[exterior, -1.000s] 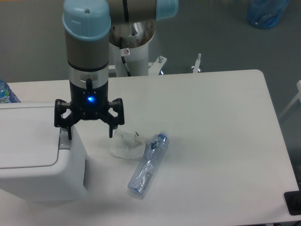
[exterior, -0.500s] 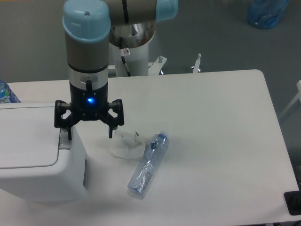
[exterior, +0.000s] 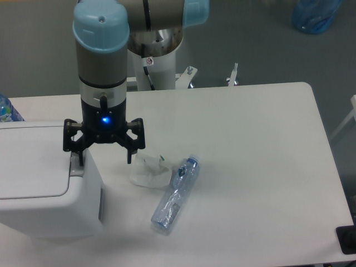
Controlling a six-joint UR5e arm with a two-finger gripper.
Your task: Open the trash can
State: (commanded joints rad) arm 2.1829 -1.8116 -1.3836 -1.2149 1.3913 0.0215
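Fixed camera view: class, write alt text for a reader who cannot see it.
A robot arm's open gripper hangs over the right edge of a closed white trash can, one finger at its grey latch. On the white table beside it lie crumpled paper and a plastic bottle.

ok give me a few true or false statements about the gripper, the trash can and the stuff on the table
1. The gripper is open, fingers spread. True.
2. The trash can has its lid raised. False: the lid lies flat and closed.
3. The plastic bottle stands upright. False: it lies on its side on the table.
4. A crumpled white wrapper lies beside the bottle. True.
5. The gripper holds the bottle. False: it holds nothing and is over the trash can's right edge.
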